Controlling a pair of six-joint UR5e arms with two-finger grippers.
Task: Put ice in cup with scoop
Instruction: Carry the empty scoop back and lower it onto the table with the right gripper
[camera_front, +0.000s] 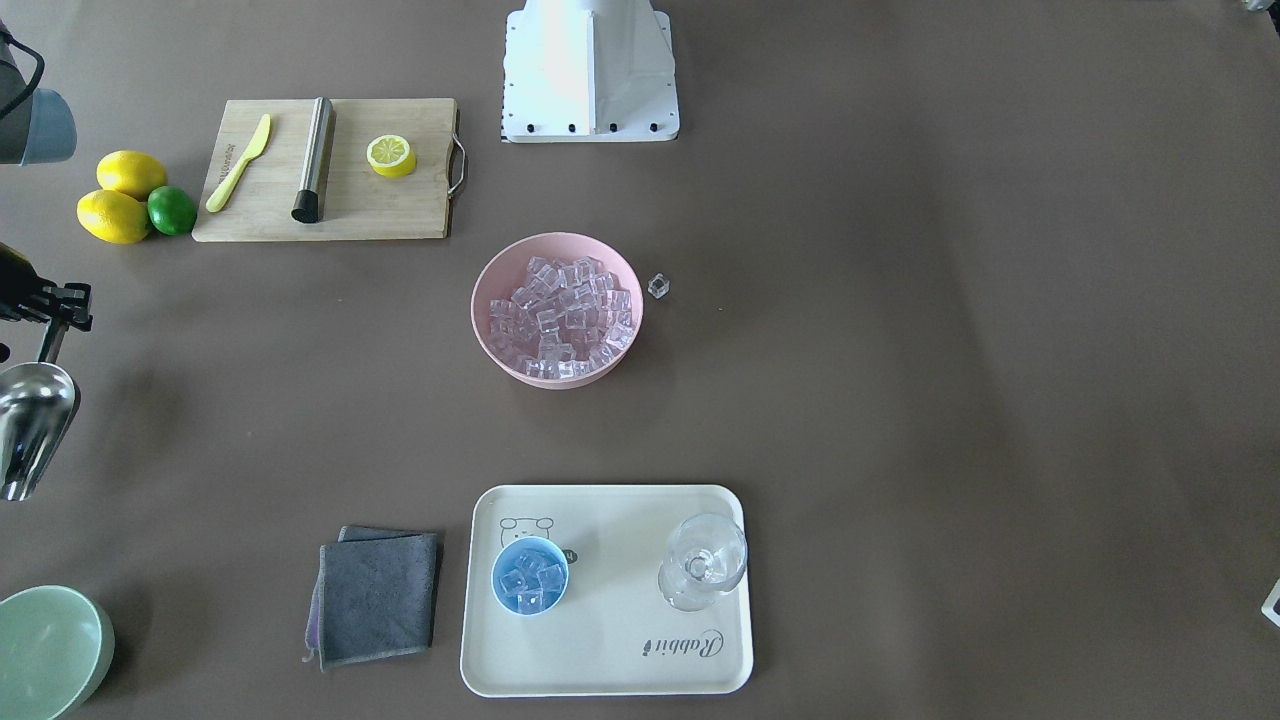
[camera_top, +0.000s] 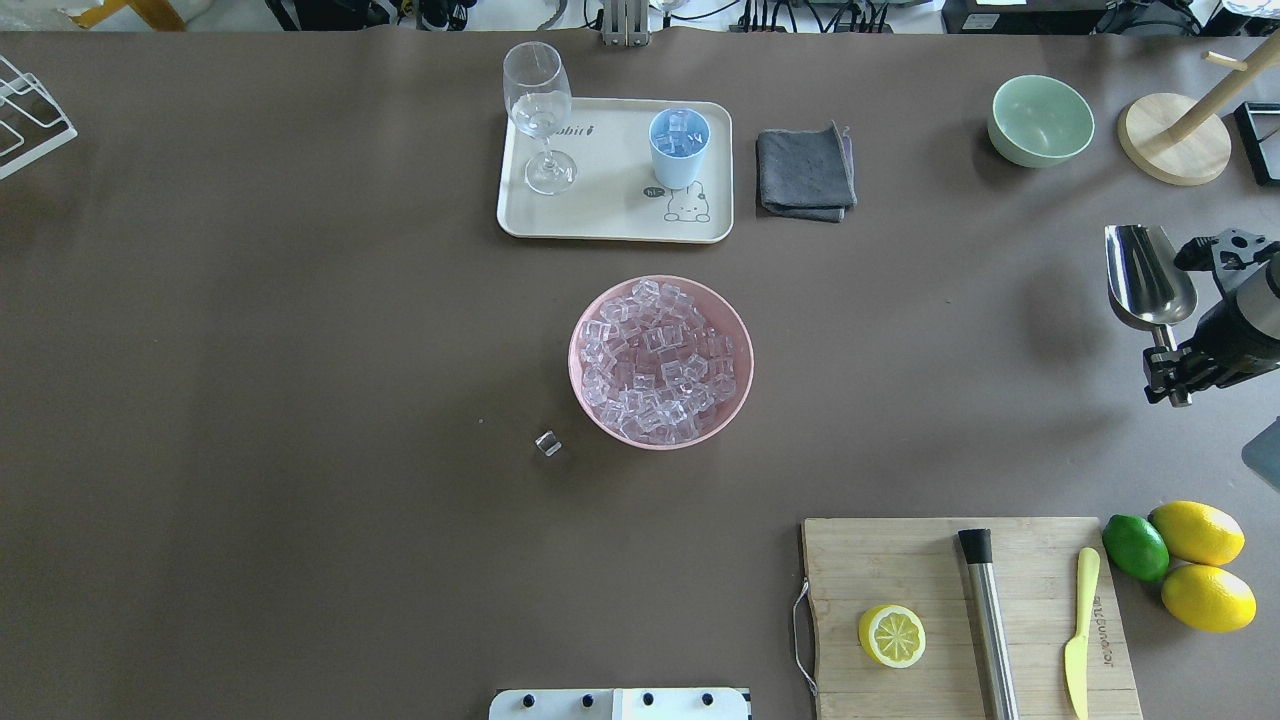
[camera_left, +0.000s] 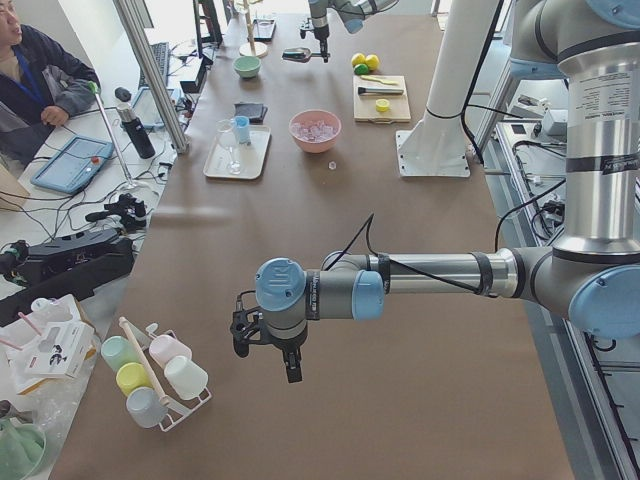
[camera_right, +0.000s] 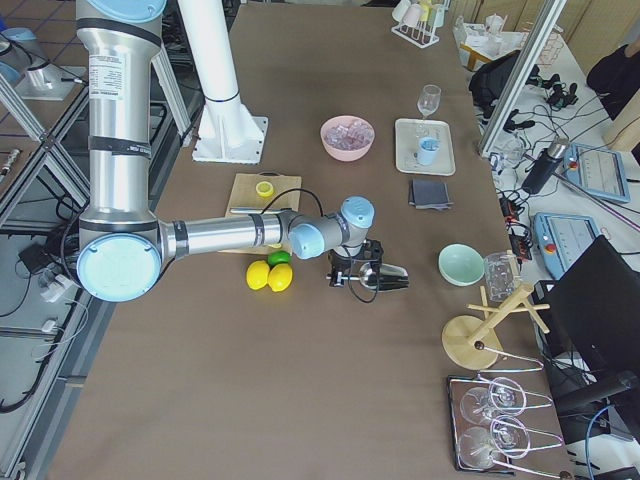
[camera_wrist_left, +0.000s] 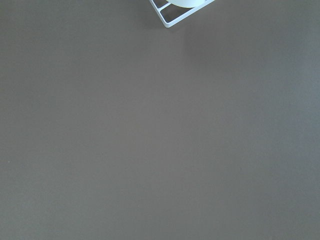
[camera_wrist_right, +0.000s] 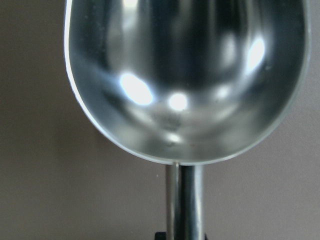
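Scoop (camera_top: 1148, 275) pinched in right jaws near green bowl (camera_top: 1035, 155); left jaws: empty; open or closed, cannot tell.

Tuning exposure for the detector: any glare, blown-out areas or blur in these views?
Right wrist view: scoop fills the frame, hard specular hotspots on the steel, edges slightly soft. Front-facing view: white robot base nearly blown out. Overhead view: even light, ice sharp, shadows soft. Left wrist view: almost featureless tabletop.

Two whole lemons (camera_top: 1196, 532), two bowls (camera_top: 1040, 118), six cups (camera_top: 678, 170), one scoop (camera_top: 1148, 275)
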